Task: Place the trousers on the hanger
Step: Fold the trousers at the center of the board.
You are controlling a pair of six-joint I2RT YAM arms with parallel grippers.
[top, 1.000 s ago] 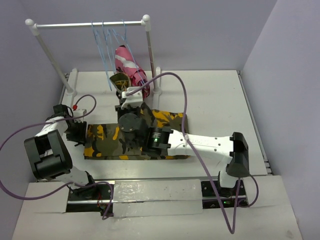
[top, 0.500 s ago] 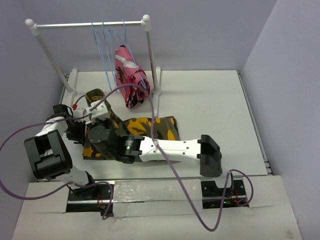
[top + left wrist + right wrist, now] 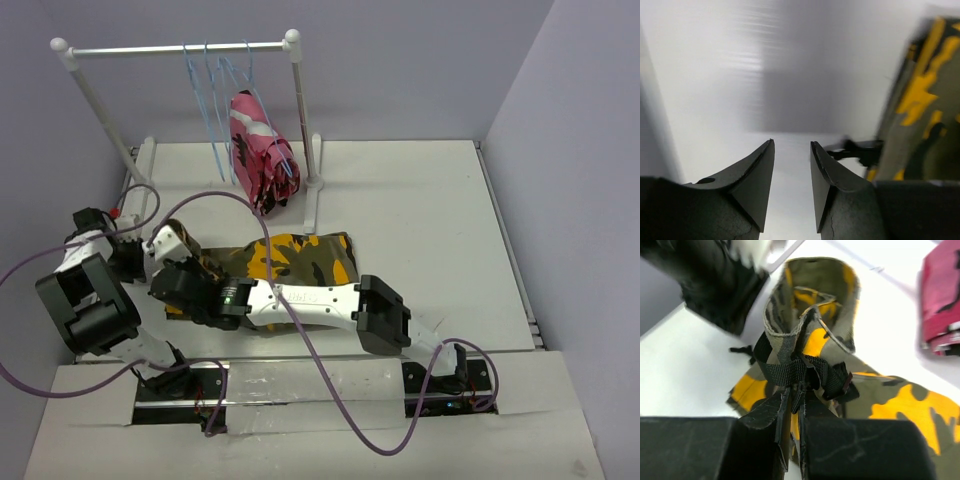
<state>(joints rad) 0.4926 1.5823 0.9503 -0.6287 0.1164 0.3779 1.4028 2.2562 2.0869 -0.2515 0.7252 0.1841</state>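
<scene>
Camouflage trousers [image 3: 900, 405] bunched on white surface [image 3: 705, 75], right pincer [image 3: 793, 396] clamped tight on their black webbing [image 3: 790, 374], left pincer [image 3: 791, 146] slightly parted, empty, trousers at its 3 o'clock

Soft, even light from above fills the overhead view: my arms cast only faint shadows on the white table [image 3: 430, 200], and the glossy sheet [image 3: 310, 385] well behind my fingers shows mild glare. Ahead of my left fingers [image 3: 756, 182], the tabletop is washed out nearly white, with a broad grey shadow just past the tips; the trousers [image 3: 920, 95] to their right are smeared with blur. My right fingers [image 3: 767, 412] sit dark and underexposed; cloth at their tips is sharp, the pink garment [image 3: 940, 295] far right soft.
</scene>
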